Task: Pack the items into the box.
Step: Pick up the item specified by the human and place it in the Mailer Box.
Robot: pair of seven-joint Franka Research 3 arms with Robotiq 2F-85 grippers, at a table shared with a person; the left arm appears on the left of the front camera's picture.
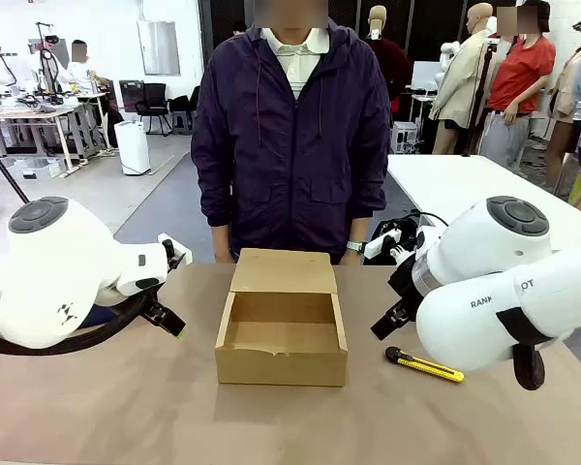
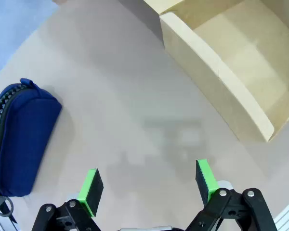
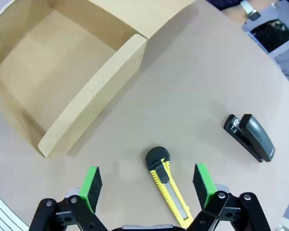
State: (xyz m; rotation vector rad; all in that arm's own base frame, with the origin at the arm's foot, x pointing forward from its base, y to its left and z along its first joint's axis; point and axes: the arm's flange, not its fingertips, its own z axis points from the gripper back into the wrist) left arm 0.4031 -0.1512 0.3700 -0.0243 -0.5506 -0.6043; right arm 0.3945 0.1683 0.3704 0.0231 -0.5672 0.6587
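Right gripper (image 3: 146, 180) jaws stand fully apart, gripping nothing. The yellow utility knife (image 3: 168, 190) lies on the table (image 3: 192, 82) and appears between the green pads (image 3: 91, 185), rounded black end pointing away from the wrist. Near it stands the open cardboard box (image 3: 94, 98) (flap lid folded back toward the person (image 1: 290, 136)). A black stapler (image 3: 250, 137) lies well apart. Left gripper (image 2: 148, 185) is likewise spread wide and unloaded above bare tabletop. The navy zippered pouch (image 2: 24, 139) lies to one side, apart from the box.

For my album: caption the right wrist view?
Open right tool above a yellow utility knife, between empty box and black stapler.
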